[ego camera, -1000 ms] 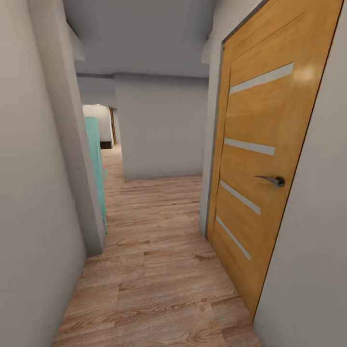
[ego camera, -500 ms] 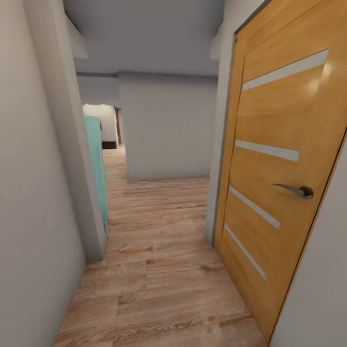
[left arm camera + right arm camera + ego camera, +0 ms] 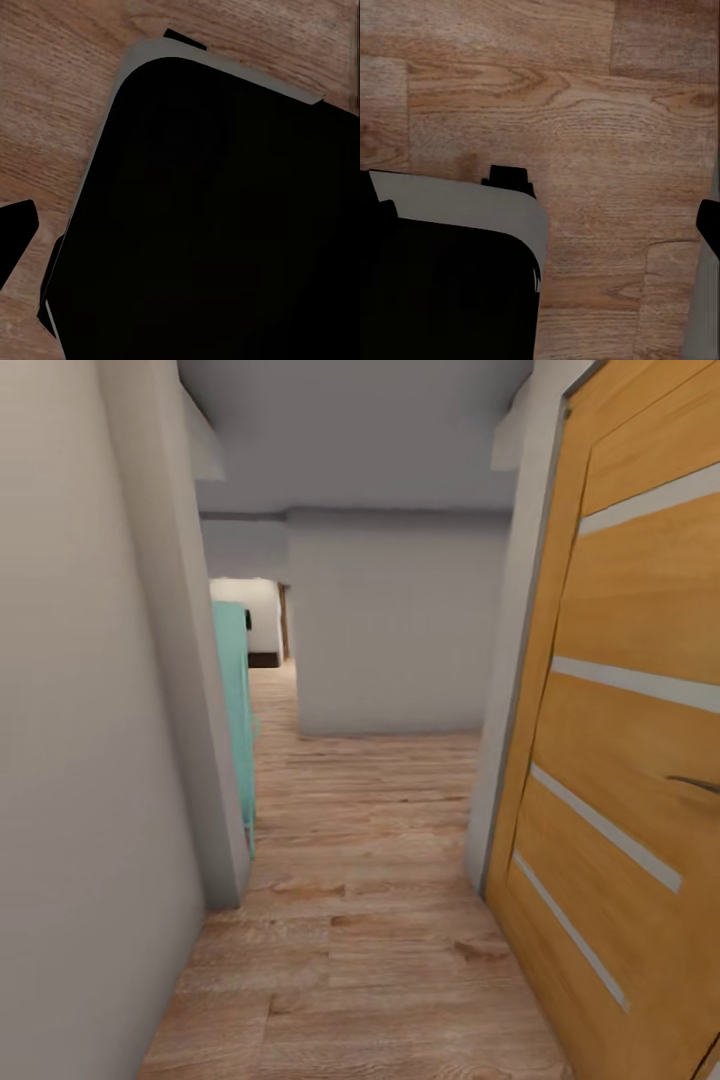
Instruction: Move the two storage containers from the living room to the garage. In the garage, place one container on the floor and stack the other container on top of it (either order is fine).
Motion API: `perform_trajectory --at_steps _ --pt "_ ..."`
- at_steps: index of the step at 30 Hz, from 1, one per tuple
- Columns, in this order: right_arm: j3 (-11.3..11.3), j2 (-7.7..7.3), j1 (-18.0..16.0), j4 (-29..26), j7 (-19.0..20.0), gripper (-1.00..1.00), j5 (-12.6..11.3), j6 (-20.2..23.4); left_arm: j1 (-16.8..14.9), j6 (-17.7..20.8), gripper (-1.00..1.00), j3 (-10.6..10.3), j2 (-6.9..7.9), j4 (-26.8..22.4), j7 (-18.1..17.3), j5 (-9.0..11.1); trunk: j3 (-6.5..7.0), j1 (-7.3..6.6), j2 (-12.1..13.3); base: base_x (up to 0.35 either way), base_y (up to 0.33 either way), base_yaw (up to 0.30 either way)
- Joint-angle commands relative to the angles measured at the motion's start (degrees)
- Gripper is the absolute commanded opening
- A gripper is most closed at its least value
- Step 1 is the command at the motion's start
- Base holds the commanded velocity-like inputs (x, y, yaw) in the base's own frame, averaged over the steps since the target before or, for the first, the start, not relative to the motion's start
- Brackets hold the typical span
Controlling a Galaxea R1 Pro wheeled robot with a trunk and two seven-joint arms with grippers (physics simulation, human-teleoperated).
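Claw fingers are hard to make out: a black sliver (image 3: 15, 240) at the left wrist view's edge and another (image 3: 709, 225) at the right wrist view's edge may be fingertips, so whether either claw is spread or pressed together cannot be told. Below both lie the robot's black base (image 3: 217, 217) and wood-plank flooring (image 3: 585, 112). Ahead, an orange wooden door (image 3: 630, 760) stands right, a teal panel (image 3: 238, 710) left, a grey wall (image 3: 395, 630) beyond.
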Motion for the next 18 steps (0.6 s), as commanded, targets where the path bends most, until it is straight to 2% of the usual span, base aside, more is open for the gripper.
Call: perform_trajectory --at_steps 1,18 --pt "0.46 0.03 -0.07 0.18 -0.08 1.00 -0.44 -0.33 -0.01 -0.10 1.00 0.19 -0.01 -0.03 0.02 0.12 -0.06 0.03 -0.03 0.319 0.000 0.042" --pt "0.49 -0.06 -0.07 0.18 -0.14 1.00 -0.38 -0.26 -0.01 -0.11 1.00 0.25 -0.01 -0.03 0.03 0.12 -0.06 0.03 -0.03 0.319 0.000 0.005"
